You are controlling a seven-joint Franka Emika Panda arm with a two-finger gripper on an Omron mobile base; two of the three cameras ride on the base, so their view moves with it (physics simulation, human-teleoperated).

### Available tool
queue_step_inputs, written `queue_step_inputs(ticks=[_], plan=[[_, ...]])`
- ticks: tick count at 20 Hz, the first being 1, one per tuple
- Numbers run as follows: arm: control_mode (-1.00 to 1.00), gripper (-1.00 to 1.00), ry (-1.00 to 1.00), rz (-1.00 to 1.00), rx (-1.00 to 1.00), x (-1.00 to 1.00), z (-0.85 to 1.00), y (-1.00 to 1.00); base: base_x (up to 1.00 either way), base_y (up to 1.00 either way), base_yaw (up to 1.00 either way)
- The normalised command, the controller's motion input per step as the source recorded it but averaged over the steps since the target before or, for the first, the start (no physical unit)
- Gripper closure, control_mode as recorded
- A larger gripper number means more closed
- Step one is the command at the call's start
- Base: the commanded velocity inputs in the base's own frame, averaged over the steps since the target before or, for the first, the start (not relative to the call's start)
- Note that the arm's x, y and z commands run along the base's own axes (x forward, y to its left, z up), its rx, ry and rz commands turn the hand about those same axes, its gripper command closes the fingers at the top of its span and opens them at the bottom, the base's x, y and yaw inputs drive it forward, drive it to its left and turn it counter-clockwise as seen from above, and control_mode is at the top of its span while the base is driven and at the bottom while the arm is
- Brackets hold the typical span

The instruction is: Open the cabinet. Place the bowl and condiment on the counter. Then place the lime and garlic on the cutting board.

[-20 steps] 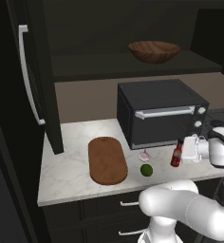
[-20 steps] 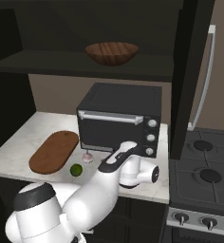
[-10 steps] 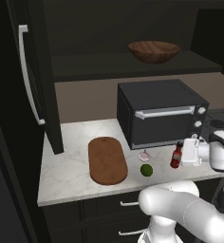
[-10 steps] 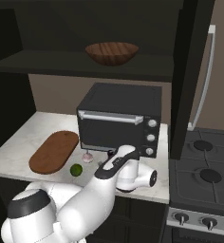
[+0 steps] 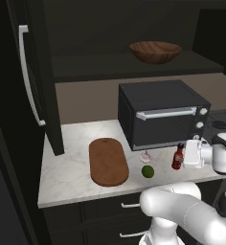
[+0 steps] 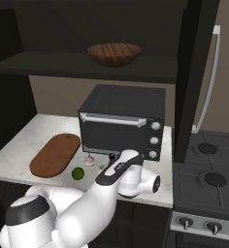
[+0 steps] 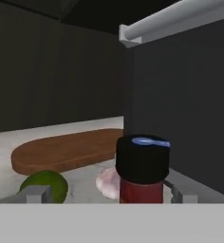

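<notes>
Condiment stands upright, black cap uppermost.

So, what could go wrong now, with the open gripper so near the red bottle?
1. The gripper is open with the condiment between its fingers; a sideways move could tip the bottle.
2. The garlic and lime lie close by and might be knocked and roll on the counter.
3. The bowl remains on the cabinet shelf, so that step is not yet done.

Dim rendered kitchen, bright counter, shadowy cabinet interior, soft hand view
</notes>
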Motion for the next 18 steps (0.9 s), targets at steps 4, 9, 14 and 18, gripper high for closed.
queue_step_inputs(ticks=[4,9,14,18], plan=[[-1.00,-1.00,-0.04,0.00,0.00,-0.09,0.08,0.00,0.00,0.00,0.00],[-1.00,-1.00,-0.07,0.00,0.00,-0.12,0.18,0.00,0.00,0.00,0.00],[-1.00,-1.00,-0.09,0.00,0.00,-0.20,0.19,-0.03,0.00,0.00,0.00],[-1.00,-1.00,-0.10,0.00,0.00,-0.25,0.25,-0.04,0.00,0.00,0.00]])
